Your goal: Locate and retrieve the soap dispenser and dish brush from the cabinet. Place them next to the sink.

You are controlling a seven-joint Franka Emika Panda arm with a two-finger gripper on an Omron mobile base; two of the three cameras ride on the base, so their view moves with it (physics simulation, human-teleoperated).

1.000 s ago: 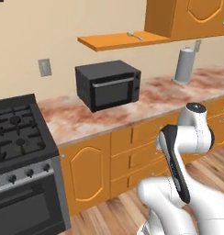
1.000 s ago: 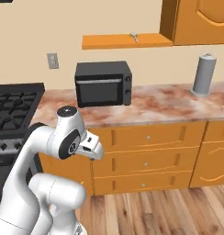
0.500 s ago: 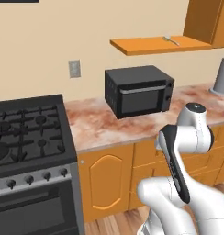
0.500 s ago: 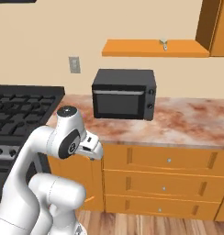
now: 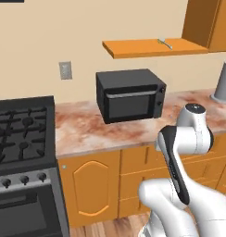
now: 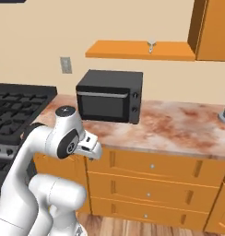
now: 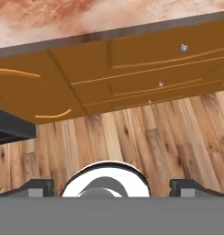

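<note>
Kitchen wall in the left base view carries the cabinet [image 5: 152,47] shelf above a microwave [image 5: 130,95]; the brush [image 5: 165,43] lies on it, likely light and stiff, best pinched mid-handle. Right base view shows the brush [image 6: 151,45] end-on. Hand view faces drawers [image 7: 146,73] and floor; the gripper [image 7: 112,188] is spread wide, empty.

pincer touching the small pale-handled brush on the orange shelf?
Apart. In the hand view the open pincer points at the wooden floor and drawer fronts; in the left base view the small pale-handled brush lies on the flat orange wall shelf.
</note>
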